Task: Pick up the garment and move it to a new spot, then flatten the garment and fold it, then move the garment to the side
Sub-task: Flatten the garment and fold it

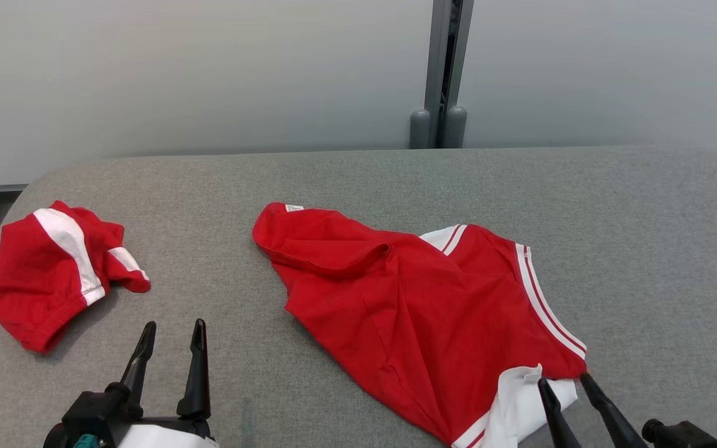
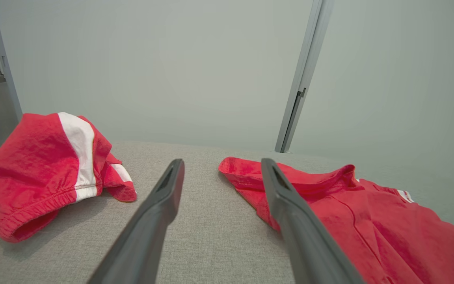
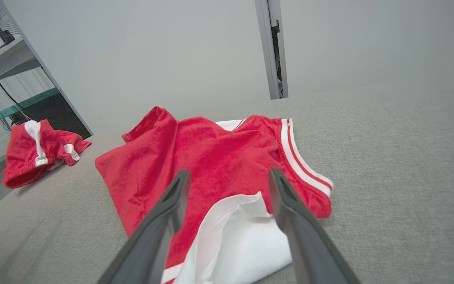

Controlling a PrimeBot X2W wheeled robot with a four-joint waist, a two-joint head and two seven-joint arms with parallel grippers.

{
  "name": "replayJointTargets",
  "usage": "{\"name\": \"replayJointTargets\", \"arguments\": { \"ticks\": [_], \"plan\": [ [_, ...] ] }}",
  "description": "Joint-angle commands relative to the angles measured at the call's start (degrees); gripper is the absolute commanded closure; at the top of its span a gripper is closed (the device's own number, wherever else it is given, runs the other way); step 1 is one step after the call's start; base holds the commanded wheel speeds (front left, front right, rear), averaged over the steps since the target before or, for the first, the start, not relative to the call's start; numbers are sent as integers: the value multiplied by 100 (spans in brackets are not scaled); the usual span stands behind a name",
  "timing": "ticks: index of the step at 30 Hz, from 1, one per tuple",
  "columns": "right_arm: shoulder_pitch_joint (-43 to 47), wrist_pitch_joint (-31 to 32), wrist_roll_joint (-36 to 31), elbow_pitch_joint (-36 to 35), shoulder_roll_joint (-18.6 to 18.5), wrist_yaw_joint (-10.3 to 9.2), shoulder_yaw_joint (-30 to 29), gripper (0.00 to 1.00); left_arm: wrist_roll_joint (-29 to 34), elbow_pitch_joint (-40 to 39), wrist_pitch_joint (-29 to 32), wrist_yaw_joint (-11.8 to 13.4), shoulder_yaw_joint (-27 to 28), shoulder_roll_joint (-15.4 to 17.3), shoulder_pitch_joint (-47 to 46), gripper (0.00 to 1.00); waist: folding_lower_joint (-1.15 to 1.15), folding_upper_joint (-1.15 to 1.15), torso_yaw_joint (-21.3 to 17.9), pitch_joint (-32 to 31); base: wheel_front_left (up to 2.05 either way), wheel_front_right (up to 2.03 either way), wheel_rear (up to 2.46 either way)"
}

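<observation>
Counting what's on the grey tabletop (image 1: 346, 180): two red garments, plus two end effectors down at the near edge.

Garment one is a red shirt (image 1: 421, 311) with white-and-red striped trim. It lies rumpled, not flat, a bit right of the middle of the tabletop in the head view, with one corner reaching the near edge. A white panel (image 1: 517, 404) is turned up at that near corner, and one small white tag (image 1: 294, 208) sits at the far left corner.

Garment two is a pair of red shorts (image 1: 41, 280) with a white stripe. They're bunched up at the left end of the tabletop, well apart from the shirt.

The left end effector (image 1: 173, 325) has its two fingers spread with nothing between them. It hangs over bare tabletop near the front edge, between the shorts and the shirt. In its own wrist view the shorts (image 2: 41, 169) are off to the left, and the shirt (image 2: 388, 221) runs behind the right-hand finger.

The right end effector (image 1: 563, 379) also has its two fingers apart, with the tips right at the white panel. In its wrist view the fingers straddle the panel without pinching it. I can't tell whether the tips actually touch the cloth.

Behind the tabletop, one grey post (image 1: 445, 74) stands against a pale wall (image 1: 178, 74).
</observation>
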Motion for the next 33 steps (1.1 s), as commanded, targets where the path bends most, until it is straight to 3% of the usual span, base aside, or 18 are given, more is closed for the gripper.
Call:
{"name": "replayJointTargets", "arguments": {
  "ticks": [1,6,13,23,33],
  "plan": [
    [-26,-28,-43,-26,-10,0,-109,0,29,-31,-11,-25,35,20,18,0,0,0,-3,-13,0,0,0],
    [-70,-29,-168,35,-71,0,-402,0,50,-78,-11,-27,77,21,57,0,0,0,-5,-28,0,0,0],
    [-635,-3,-229,421,-345,1,-269,0,59,-88,-11,-38,98,20,19,0,0,0,9,10,0,0,0],
    [-2373,349,-195,1662,-823,0,-92,0,-8,-61,-11,-21,-30,21,-308,0,0,0,325,407,0,0,0],
    [-3726,640,-42,3357,-946,0,251,0,-99,-56,-11,32,-234,20,-589,0,0,0,700,815,0,0,0]
  ]
}}
